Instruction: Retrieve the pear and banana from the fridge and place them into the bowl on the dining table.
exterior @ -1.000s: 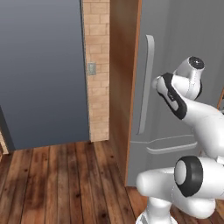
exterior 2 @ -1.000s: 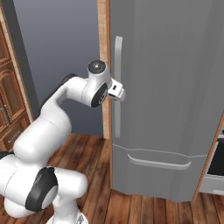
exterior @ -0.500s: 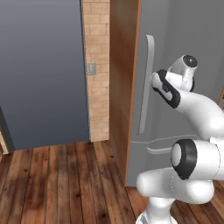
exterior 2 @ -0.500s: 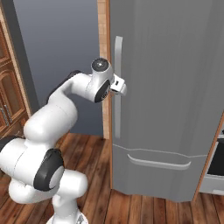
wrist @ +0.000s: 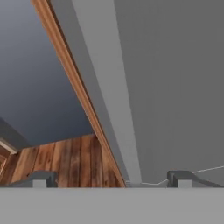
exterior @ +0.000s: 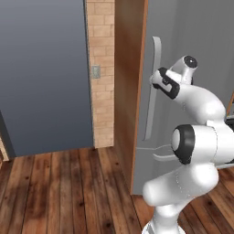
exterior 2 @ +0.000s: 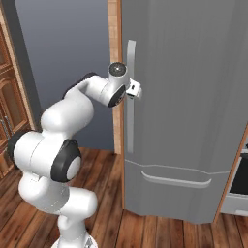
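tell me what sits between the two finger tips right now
The fridge's long pale bar handle runs down between the open gripper's tips in the hand view; the door is shut.

the white arm rises from its base, bends at a dark elbow joint and reaches forward at about shoulder height. its wrist is turned sideways, and the gripper (wrist: 112, 178) has both dark fingertips (wrist: 180, 177) spread wide apart, holding nothing.

Fridge (exterior 2: 189, 97): matt grey, smooth, with a paler satin handle (exterior 2: 130, 97). Floor (exterior: 59, 192): glossy wooden planks. Pillar (exterior: 101, 68): rough tan brick.
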{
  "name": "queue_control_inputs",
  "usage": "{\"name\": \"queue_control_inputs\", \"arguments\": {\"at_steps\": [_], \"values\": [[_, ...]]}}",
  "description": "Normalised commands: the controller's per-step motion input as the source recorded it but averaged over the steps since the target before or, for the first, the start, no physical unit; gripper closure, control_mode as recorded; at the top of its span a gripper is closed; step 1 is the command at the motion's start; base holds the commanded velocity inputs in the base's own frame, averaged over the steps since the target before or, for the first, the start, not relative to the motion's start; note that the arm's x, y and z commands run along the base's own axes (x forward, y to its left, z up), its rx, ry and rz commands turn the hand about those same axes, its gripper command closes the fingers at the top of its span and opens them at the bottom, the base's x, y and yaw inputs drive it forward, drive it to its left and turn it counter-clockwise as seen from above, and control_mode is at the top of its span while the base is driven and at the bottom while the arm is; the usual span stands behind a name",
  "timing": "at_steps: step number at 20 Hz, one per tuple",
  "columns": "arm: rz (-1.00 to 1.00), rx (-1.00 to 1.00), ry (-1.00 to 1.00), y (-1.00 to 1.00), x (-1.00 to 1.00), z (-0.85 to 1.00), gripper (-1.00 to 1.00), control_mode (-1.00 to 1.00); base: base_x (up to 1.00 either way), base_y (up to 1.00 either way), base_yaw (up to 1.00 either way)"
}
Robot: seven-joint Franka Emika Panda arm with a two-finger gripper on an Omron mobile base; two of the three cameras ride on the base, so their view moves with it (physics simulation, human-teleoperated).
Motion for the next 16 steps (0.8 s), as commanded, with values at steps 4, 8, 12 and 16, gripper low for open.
{"name": "queue_control_inputs", "arguments": {"at_steps": [4, 8, 12, 16], "values": [[0.1, 0.0, 0.0, -0.09, 0.64, 0.0, -1.0, -1.0, 0.0, 0.0, 0.0], [0.08, 0.0, -0.05, -0.13, 0.52, 0.0, -1.0, -1.0, 0.0, 0.0, 0.0], [0.02, 0.0, -0.11, -0.07, 0.28, 0.0, -1.0, -1.0, 0.0, 0.0, 0.0], [0.0, 0.0, -0.14, 0.0, 0.14, 0.0, -1.0, -1.0, 0.0, 0.0, 0.0]]}}
